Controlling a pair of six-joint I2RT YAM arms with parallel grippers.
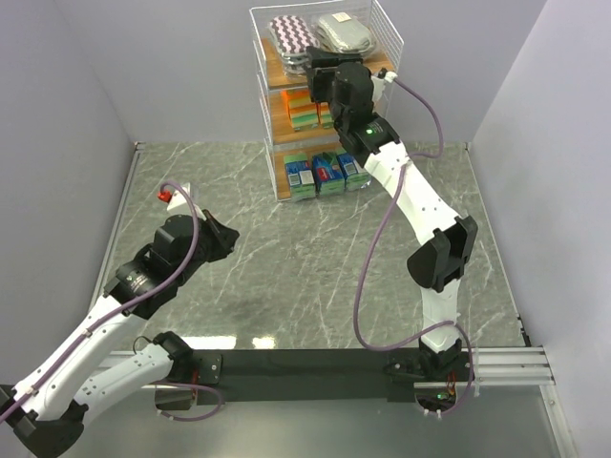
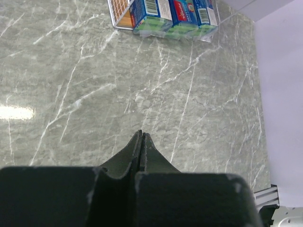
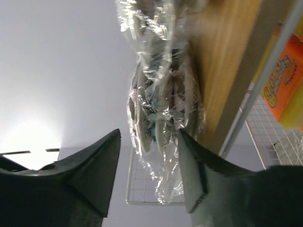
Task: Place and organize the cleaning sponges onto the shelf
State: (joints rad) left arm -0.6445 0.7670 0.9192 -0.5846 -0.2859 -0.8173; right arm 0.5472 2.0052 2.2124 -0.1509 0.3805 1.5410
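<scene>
Reaching at the shelf's (image 1: pixel 277 114) top tier, the right hand (image 3: pixel 149 137) stands open, fingers either side of a clear-wrapped sponge pack (image 3: pixel 161 109) on the wooden board (image 3: pixel 227 56). The left hand (image 2: pixel 142 138) is closed above the worktop (image 2: pixel 94 71). 2 of the 3 blue-green packs (image 2: pixel 182 16) on the bottom tier show barcodes (image 2: pixel 150 6); their brand writing is unreadable.

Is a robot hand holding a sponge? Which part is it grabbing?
Nothing is held. The right gripper is open, with the clear-wrapped sponge pack lying loose between its fingers on the shelf. The left gripper is shut, empty.
</scene>
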